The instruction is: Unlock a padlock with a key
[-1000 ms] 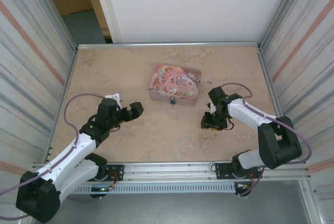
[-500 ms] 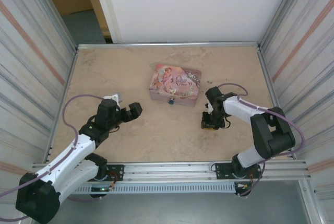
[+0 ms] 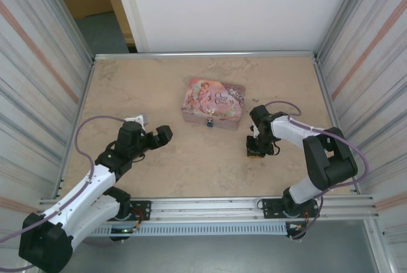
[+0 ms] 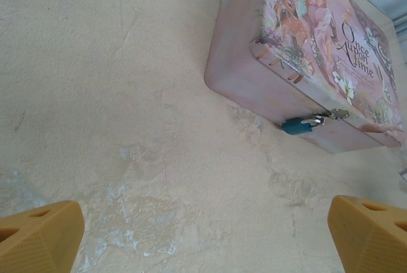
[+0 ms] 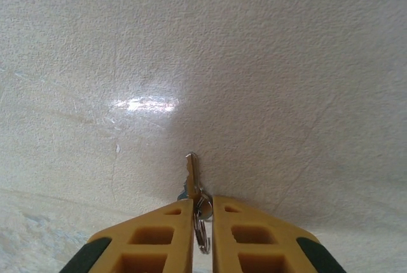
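Beige tabletop (image 5: 286, 63), key (image 5: 190, 172) pointing away from right tool (image 5: 202, 205), seemingly pinched

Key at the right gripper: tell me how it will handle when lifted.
The key looks like thin flat metal, so it is probably stiff and light. It sits on a loose ring, so it may swing or pivot. Pinched by the right gripper, smooth metal could slip.

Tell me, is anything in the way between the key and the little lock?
Nothing visible is. The right end effector grips the key, and only bare table lies between it and the padlock hanging on the tin's front.
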Robot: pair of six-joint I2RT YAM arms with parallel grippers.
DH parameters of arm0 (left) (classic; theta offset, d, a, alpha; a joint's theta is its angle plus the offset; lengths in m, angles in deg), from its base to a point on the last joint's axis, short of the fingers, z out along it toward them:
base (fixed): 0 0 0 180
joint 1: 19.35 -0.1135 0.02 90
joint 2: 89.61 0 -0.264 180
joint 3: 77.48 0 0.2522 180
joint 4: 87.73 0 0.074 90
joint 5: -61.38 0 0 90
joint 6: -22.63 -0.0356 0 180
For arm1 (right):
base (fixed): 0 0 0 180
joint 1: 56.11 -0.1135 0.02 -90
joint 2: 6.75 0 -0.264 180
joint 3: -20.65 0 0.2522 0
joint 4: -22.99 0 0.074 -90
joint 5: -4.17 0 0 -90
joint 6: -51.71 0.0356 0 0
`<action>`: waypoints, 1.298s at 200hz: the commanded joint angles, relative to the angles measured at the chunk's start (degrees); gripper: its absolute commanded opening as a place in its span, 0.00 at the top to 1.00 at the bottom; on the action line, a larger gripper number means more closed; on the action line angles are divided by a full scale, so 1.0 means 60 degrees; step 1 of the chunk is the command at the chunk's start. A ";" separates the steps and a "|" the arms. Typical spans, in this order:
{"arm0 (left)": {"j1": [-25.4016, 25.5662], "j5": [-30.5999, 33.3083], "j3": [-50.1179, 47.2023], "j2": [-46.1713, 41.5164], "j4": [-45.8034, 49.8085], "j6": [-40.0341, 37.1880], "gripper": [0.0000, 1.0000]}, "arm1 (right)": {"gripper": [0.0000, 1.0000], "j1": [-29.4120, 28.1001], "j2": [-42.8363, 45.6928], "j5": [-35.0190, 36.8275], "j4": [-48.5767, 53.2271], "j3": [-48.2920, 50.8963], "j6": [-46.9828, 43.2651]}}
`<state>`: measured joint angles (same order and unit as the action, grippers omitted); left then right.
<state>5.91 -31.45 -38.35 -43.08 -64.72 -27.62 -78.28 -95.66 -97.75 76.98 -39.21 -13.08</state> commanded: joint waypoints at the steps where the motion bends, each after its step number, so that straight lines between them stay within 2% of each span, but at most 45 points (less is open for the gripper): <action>1: 0.0068 0.0288 0.0108 -0.0187 0.0244 -0.0003 0.01 | 0.90 -0.0120 -0.0365 0.0138 -0.0069 -0.0024 0.0138; 43: 0.0068 0.0333 0.0065 -0.0302 0.0332 -0.0006 0.01 | 1.00 -0.0157 -0.0260 0.0127 -0.0113 -0.0050 0.0152; 93: 0.0053 0.0274 0.0049 -0.0560 0.0377 0.0049 0.01 | 1.00 -0.0157 0.0466 0.0102 -0.0430 0.0034 0.0206; 169: 0.0053 -0.0412 0.0279 -0.1030 0.0121 0.0404 0.01 | 1.00 -0.0157 0.2316 -0.1008 -0.2048 0.0645 0.0617; 222: 0.0053 -0.1394 0.0755 -0.1003 -0.0357 0.1416 0.05 | 1.00 -0.0171 0.3700 -0.1819 -0.3676 0.1040 0.1515; 259: 0.0202 -0.2063 0.1094 -0.0732 -0.0933 0.2478 0.09 | 1.00 -0.0411 0.4436 -0.1931 -0.4925 0.1303 0.2313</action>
<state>6.02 -39.78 -34.37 -48.29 -66.25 -18.29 -79.51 -71.66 -107.48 54.27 -32.90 -4.21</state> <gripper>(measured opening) 0.914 0.044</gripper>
